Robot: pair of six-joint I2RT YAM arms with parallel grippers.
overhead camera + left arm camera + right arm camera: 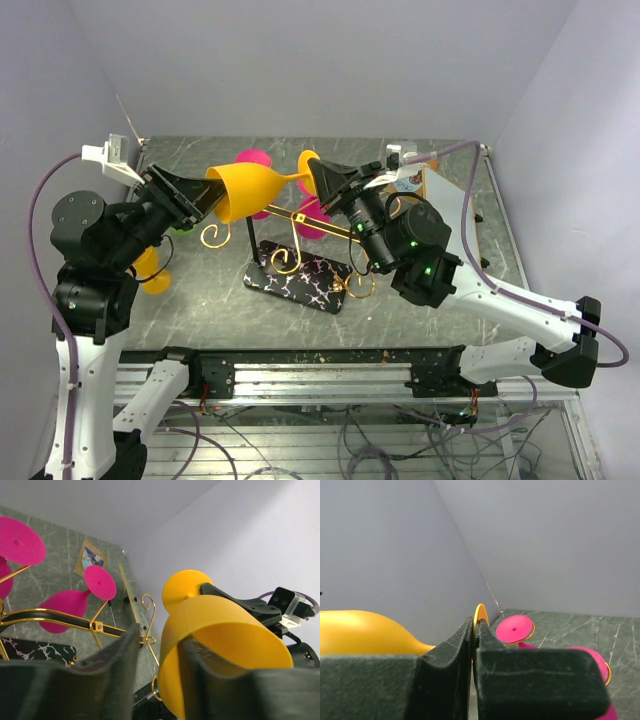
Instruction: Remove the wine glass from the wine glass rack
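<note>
Holding the yellow wine glass [250,190] on its side above the wine glass rack [300,272], we have it spanned between both arms, and we judge it already lifted free of the gold hooks. The right gripper [318,178] is clamped on the edge of the flat foot, the likely reason being that this leaves the stem free to slide out of a hook. The left gripper [205,205] meets the bowl's mouth, probably to steady the heavier end.

The top view cannot tell us how the left jaws stand. The left wrist view does: they are apart and straddle the rim, one finger [210,675] reaching inside the bowl and the other outside with a sliver of background between it and the wall. It also shows two pink wine glasses [70,607] hanging on the rack. The right wrist view alone shows the pinch, with the fingers almost together and the yellow foot [481,612] peeking out beyond them.
</note>
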